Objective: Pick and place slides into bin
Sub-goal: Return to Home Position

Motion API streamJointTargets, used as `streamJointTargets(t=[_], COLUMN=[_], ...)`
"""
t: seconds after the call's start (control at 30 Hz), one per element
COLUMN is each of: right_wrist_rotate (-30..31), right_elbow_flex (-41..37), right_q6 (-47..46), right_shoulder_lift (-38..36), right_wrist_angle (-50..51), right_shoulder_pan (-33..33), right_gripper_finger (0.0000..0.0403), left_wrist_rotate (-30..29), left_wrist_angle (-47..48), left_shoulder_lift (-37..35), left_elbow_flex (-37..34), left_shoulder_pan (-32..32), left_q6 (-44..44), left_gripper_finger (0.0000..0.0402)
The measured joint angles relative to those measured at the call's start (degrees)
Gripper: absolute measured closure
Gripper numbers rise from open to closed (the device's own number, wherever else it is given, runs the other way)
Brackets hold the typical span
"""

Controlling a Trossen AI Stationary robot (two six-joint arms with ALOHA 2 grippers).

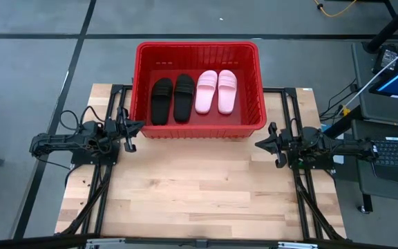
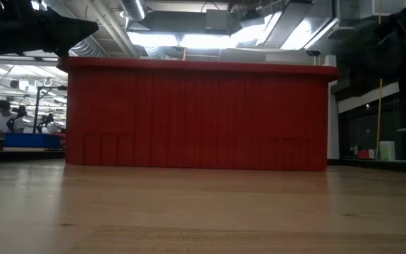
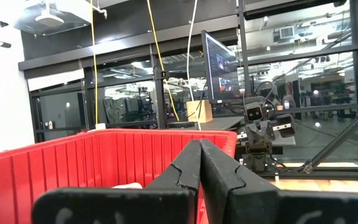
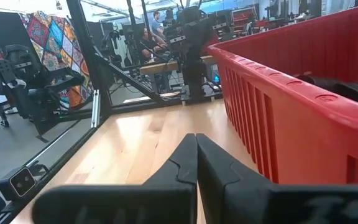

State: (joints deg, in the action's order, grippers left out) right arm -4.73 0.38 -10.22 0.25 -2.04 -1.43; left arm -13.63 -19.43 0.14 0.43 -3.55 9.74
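The red bin (image 1: pixel 197 52) stands at the far middle of the table. Two black slides (image 1: pixel 173 99) and two pale pink slides (image 1: pixel 217 90) lie side by side on its floor, soles down. My left gripper (image 1: pixel 138 126) is shut and empty beside the bin's near left corner; its fingers also show in its wrist view (image 3: pixel 199 155). My right gripper (image 1: pixel 260 143) is shut and empty beside the bin's near right corner, also seen in its wrist view (image 4: pixel 196 149). In the low view the bin's near wall (image 2: pixel 196 116) hides the slides.
The wooden table (image 1: pixel 199 194) lies bare in front of the bin. A desk with a monitor and keyboard (image 1: pixel 392 104) stands off the right edge. People show in the room behind (image 4: pixel 148 37).
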Motion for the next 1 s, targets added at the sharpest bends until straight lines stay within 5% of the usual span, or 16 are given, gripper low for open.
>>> streamJointTargets(t=[1.0], right_wrist_rotate=[0.13], right_elbow_flex=[0.0], right_q6=[2.98], right_shoulder_lift=[0.0], right_wrist_angle=[0.0], right_shoulder_pan=[0.0], right_gripper_finger=[0.0382], left_wrist_rotate=[0.0], left_wrist_angle=[0.01], left_shoulder_lift=[0.0], left_elbow_flex=[0.0], left_shoulder_pan=[0.01], left_q6=[0.0], left_gripper_finger=[0.0398])
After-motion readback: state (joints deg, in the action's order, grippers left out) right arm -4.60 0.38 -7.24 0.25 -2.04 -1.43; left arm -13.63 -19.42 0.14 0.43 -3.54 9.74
